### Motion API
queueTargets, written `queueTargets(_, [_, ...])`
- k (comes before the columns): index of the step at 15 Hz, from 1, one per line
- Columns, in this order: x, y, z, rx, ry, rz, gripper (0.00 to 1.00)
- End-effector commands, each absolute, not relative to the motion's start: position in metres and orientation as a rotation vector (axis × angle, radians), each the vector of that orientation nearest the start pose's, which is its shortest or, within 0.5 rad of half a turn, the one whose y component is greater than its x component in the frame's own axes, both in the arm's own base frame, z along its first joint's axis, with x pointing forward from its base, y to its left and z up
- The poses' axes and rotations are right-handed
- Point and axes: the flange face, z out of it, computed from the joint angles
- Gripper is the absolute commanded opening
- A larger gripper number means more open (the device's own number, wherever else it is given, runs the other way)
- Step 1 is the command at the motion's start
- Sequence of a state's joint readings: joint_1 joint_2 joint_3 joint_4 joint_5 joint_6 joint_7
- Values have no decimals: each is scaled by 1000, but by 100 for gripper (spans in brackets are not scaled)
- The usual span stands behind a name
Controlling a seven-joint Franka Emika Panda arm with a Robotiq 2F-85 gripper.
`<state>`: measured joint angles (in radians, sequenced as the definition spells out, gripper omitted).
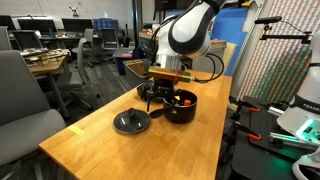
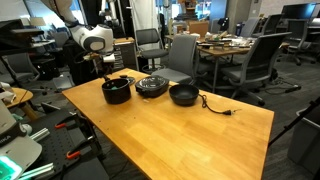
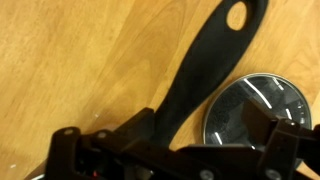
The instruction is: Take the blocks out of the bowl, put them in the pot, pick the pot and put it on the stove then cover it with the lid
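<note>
Jaws: spread wide on gripper (image 3: 175, 152) in wrist view. fingers (image 3: 66, 150) sit at 9 & 3 o'clock of the handle root, root btwn them; contact w/ it can't be told.
table (image 1: 95, 145): light wood, carries all the task things; seen in both exterior views.
arm (image 1: 190, 30): white, bent down over table's far end. In an exterior view gripper (image 1: 155, 92) is low, just at 9 o'clock of pot; in an exterior view gripper (image 2: 108, 72) is at 12 o'clock of pot.
pot (image 1: 182, 110): black, straight-sided, upright, at the arm's end of the table; in an exterior view pot (image 2: 117, 92) is leftmost of three dark round things.
handle (image 3: 200, 70): black, long, hang hole at tip. Runs from jaws toward 1 o'clock in wrist view, over bare wood.
stove (image 2: 183, 96): low, dark, round, on table at 3 o'clock of lid, well apart from pot. cord (image 2: 215, 106) trails toward 4 o'clock.
lid (image 3: 255, 110): grey, shiny, flat on table, just beside handle at its 3 o'clock; in an exterior view lid (image 2: 151, 87) lies btwn pot & stove.
blocks (image 1: 185, 98): orange-red bits in pot's mouth; count can't be told, too small.
</note>
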<state>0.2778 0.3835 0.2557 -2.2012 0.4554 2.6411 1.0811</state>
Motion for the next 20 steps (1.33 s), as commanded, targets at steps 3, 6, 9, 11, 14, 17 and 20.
queueTargets(3, [493,279,206,-2500,1355,337,93])
queueTargets(6, [488,270,227,-2505,1340,289,74])
queueTargets(9, [491,267,230,-2482,1344,289,63])
queueTargets(11, [490,264,226,-2468,1358,304,45])
queueTargets(14, [486,261,214,-2454,1386,352,26])
queueTargets(17, [475,251,203,-2543,1360,373,9])
queueTargets(20, [449,239,211,-2761,1238,435,8])
